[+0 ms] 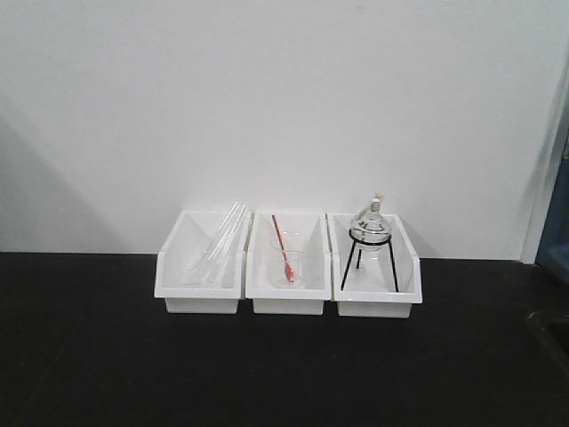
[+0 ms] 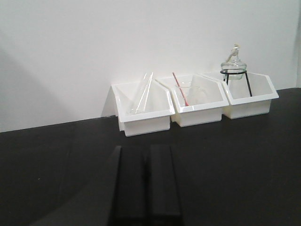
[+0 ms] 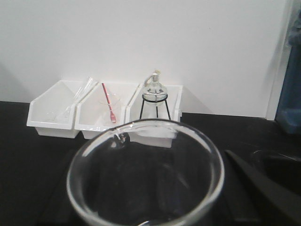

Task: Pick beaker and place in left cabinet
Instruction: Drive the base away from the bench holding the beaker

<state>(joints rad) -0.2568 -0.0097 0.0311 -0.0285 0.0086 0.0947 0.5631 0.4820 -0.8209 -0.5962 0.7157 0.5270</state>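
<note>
Left gripper (image 2: 143,153) jaws meet, empty, short of the white bins (image 2: 197,115). The beaker (image 3: 146,186) sits between the right gripper (image 3: 150,155) jaws; whether they pinch it, I can't tell.

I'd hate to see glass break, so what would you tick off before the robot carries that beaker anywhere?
1. The beaker sits at the right tool with its rim level: ok.
2. The grip is firm: cannot tell. Only one finger shows, beside the rim.
3. The left tool is shut and empty: ok.
4. The left cabinet is in sight: not ok. No view shows it.
5. The white bins are out of the way, back by the wall: ok.
</note>
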